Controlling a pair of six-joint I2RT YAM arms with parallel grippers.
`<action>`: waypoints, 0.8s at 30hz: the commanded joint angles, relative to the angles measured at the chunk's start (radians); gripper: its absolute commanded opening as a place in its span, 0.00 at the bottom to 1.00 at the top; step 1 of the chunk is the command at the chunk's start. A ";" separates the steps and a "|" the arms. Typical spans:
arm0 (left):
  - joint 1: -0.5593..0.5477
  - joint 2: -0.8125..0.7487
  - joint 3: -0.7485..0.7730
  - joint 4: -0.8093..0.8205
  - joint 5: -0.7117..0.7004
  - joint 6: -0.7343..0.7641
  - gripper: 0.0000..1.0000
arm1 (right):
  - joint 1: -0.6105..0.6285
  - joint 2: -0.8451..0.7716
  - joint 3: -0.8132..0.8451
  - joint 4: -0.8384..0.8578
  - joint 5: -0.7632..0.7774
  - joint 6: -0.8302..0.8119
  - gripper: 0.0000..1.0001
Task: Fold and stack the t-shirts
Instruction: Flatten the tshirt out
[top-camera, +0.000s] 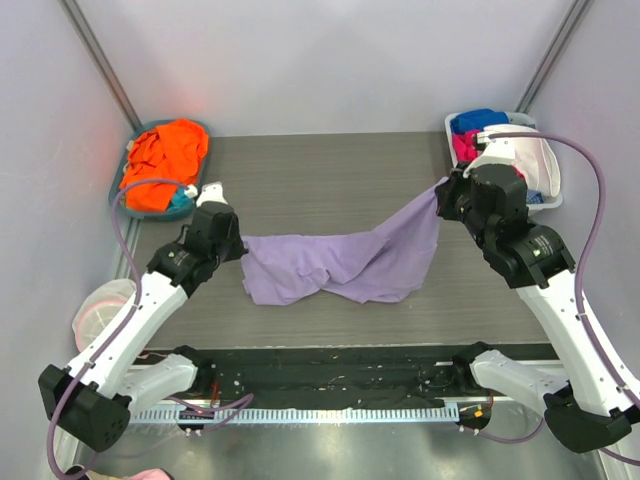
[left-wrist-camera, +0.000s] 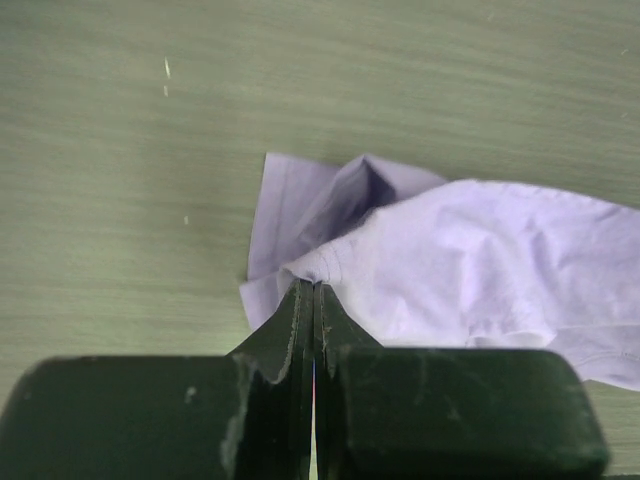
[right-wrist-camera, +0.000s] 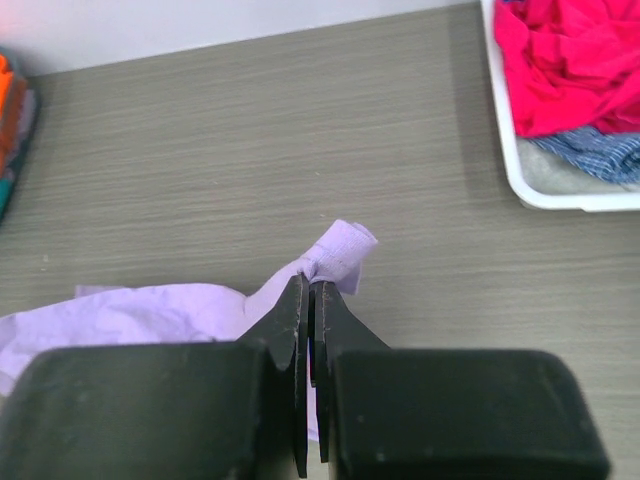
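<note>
Two pinches on the lavender t-shirt (top-camera: 330, 265) mid-desk (top-camera: 320, 170): left gripper (top-camera: 240, 243) clamps its left end, right gripper (top-camera: 440, 195) its raised right corner.

The left arm (top-camera: 140, 310) and the right arm (top-camera: 575, 310) are white with black joints and black bases. A thin purple cable (top-camera: 575, 147) runs along each one. The fingers (left-wrist-camera: 290, 330) are black and flat.
</note>
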 joint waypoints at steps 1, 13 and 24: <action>0.004 -0.024 -0.118 -0.021 0.039 -0.108 0.00 | -0.002 -0.010 0.017 -0.035 0.085 0.024 0.01; 0.006 -0.256 -0.405 -0.066 0.061 -0.337 0.00 | -0.003 0.025 0.027 -0.171 0.373 0.123 0.01; 0.004 -0.190 -0.396 -0.037 0.029 -0.323 0.10 | -0.005 0.036 0.002 -0.176 0.324 0.140 0.01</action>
